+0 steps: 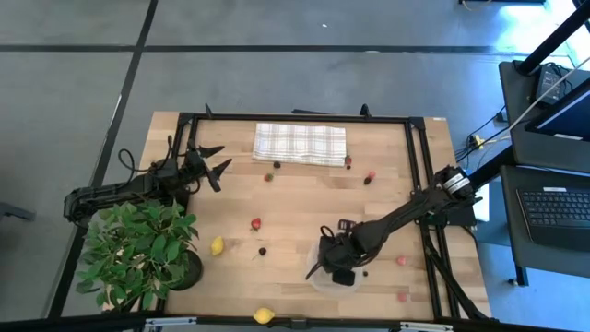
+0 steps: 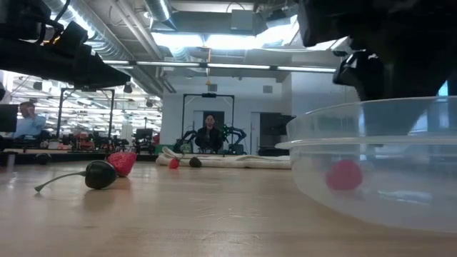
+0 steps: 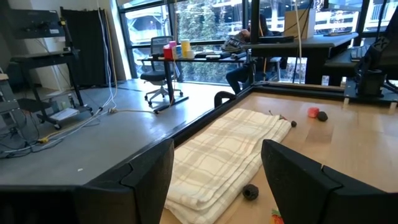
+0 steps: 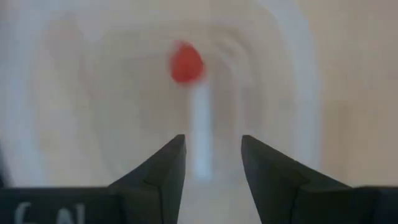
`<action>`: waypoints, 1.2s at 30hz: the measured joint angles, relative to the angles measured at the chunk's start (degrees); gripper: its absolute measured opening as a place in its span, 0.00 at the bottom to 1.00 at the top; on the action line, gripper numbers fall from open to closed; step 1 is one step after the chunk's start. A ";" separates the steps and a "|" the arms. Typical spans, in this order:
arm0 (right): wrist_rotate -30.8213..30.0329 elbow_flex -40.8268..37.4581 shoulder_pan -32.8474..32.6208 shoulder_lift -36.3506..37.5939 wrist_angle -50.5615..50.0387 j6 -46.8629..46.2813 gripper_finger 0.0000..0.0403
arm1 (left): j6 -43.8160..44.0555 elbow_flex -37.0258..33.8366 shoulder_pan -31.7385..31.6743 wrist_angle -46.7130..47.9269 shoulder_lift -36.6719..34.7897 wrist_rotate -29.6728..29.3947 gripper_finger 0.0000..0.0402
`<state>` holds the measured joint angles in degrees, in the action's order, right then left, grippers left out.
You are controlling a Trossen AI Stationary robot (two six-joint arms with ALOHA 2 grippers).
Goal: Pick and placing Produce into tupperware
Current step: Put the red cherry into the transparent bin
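Note:
The clear tupperware (image 1: pixel 316 279) sits near the table's front edge, right of centre. One red berry (image 4: pixel 185 62) lies on its floor, also seen through the wall in the low view (image 2: pixel 344 175). My right gripper (image 4: pixel 212 155) hangs open just above the tupperware (image 4: pixel 292 74), pointing down, with nothing between its fingers. Loose produce rests on the wood: a red berry (image 1: pixel 256 223), a dark berry (image 1: pixel 263 250), two lemons (image 1: pixel 218 245) (image 1: pixel 265 315), and more red pieces (image 1: pixel 402 261). My left gripper (image 1: pixel 219 159) waits open at the far left, held level.
A checked cloth (image 1: pixel 300 143) lies at the far edge with berries (image 1: pixel 269 176) (image 1: pixel 370 177) beside it. A leafy potted plant (image 1: pixel 138 254) fills the near left corner. A dark stemmed berry (image 2: pixel 100 175) and a red one (image 2: pixel 123 162) lie left of the tupperware.

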<state>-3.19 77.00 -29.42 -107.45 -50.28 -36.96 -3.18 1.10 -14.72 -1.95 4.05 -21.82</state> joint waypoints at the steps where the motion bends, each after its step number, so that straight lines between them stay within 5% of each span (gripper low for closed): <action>1: -1.32 0.02 -0.39 0.40 -2.35 -0.07 0.40 | 0.00 0.00 0.00 0.04 0.00 0.00 0.59; 8: -9.35 -3.73 -5.84 9.19 -10.48 -11.12 0.40 | 0.07 -0.01 0.00 -0.11 0.00 0.01 0.59; 16: -10.27 -12.57 -10.80 21.20 -11.05 -23.22 0.40 | 0.09 0.00 0.00 -0.04 0.00 0.00 0.59; 26: -7.75 -28.31 -12.88 23.26 0.17 -19.75 0.40 | 0.13 0.00 0.00 0.02 0.00 0.01 0.59; 36: -3.79 -34.04 -12.88 23.24 11.65 -19.59 0.40 | 0.11 -0.01 0.00 0.03 0.00 0.02 0.59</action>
<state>-6.98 42.95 -42.30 -84.20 -38.63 -56.55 -3.07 1.09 -14.72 -1.92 4.05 -21.80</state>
